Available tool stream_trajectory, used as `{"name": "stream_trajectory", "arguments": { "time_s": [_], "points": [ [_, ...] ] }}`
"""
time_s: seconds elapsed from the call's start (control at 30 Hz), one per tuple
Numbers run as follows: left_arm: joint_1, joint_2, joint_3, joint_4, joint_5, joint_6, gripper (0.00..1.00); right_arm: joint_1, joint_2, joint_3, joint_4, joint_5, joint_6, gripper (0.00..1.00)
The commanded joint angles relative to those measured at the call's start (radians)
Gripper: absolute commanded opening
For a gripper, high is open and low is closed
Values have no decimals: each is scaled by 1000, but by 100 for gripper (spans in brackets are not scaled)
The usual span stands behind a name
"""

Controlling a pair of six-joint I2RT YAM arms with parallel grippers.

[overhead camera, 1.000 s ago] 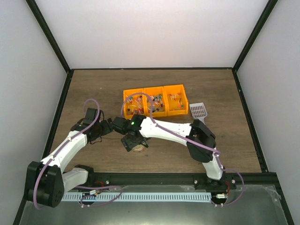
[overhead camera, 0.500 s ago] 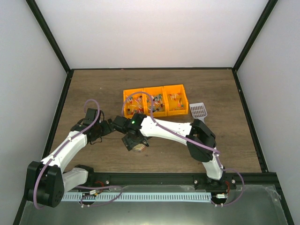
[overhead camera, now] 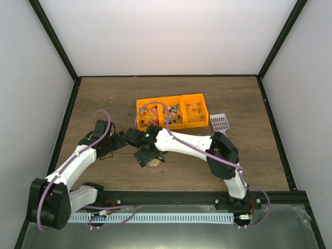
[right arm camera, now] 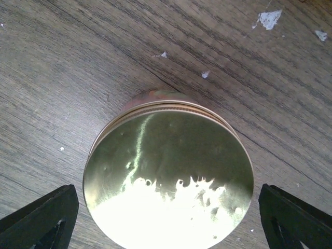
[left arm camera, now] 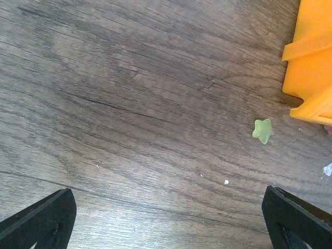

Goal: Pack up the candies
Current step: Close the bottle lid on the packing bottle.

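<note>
The candies (overhead camera: 151, 115) are tiny mixed-colour sweets lying in three orange bins (overhead camera: 182, 97) at mid-table. One green star-shaped candy (left arm camera: 263, 130) lies loose on the wood beside a bin corner (left arm camera: 311, 62). My right gripper (overhead camera: 148, 155) hangs over a round gold lid (right arm camera: 168, 174) on a jar. It is open (right arm camera: 168, 220), with one finger on each side of the lid and not touching it. My left gripper (overhead camera: 120, 140) is open and empty (left arm camera: 168, 220) over bare wood, left of the jar.
A grey-white scoop (overhead camera: 219, 122) lies right of the bins. Small white specks (right arm camera: 270, 19) dot the wood near the jar. The table has black rails and white walls around it.
The right wrist has shifted very slightly over the gold lid. The left arm and the bins have not visibly moved.
</note>
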Motion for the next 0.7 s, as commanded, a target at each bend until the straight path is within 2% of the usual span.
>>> {"name": "stream_trajectory", "arguments": {
  "time_s": [0.0, 0.27, 0.53, 0.67],
  "points": [
    [6, 3, -8, 12, 8, 12, 100, -4, -25, 58, -31, 22, 8, 97],
    [7, 7, -7, 13, 8, 13, 100, -3, -72, 53, -23, 27, 27, 95],
    [7, 6, -5, 11, 9, 12, 100, -2, -67, -4, 9, 9, 27, 80],
    [6, 1, -8, 10, 7, 11, 100, -3, -69, -38, 31, 4, 21, 80]
  ]
}}
